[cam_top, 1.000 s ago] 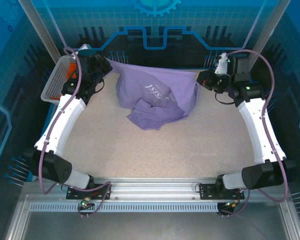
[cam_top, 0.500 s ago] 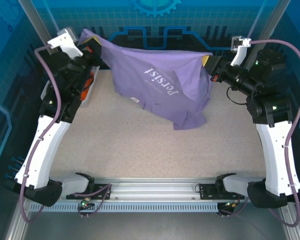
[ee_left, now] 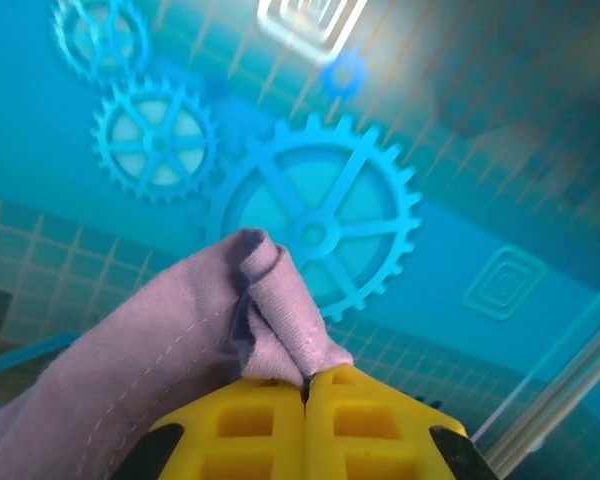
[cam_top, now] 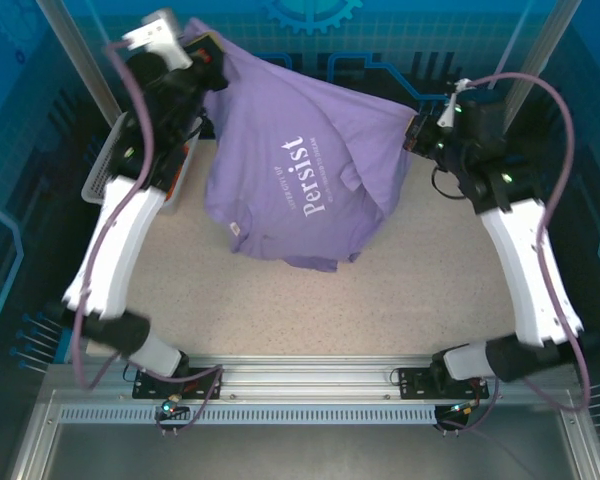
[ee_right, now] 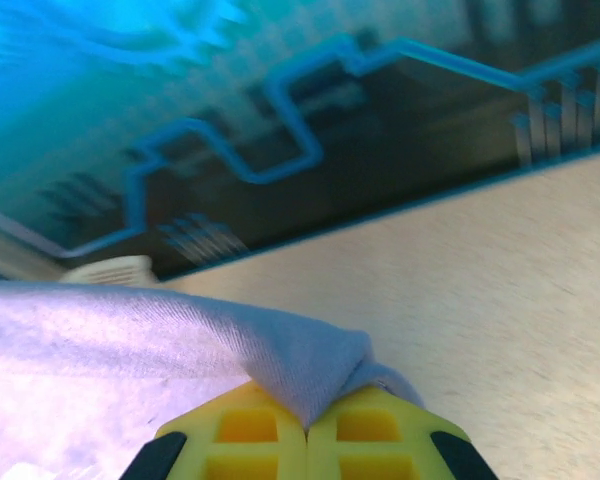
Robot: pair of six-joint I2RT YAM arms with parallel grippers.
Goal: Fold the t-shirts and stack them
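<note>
One speckled beige tabletop [cam_top: 380, 300] lay nearest. Over its middle hung the lavender-purple cloth t-shirt [cam_top: 300, 180] with white "Persist" lettering, spread out; whether the hem touched the table was unclear. Farther back, the right gripper [ee_right: 305, 420] was clenched on one shirt edge. The left gripper [ee_left: 305, 385], held higher, was clamped on a bunched edge. A white plastic mesh basket [cam_top: 102, 180] sat far left.

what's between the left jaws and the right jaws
The lavender t-shirt alone: left jaws and right jaws each pinch an edge, and it spans the gap between them, seen in the top view.
</note>
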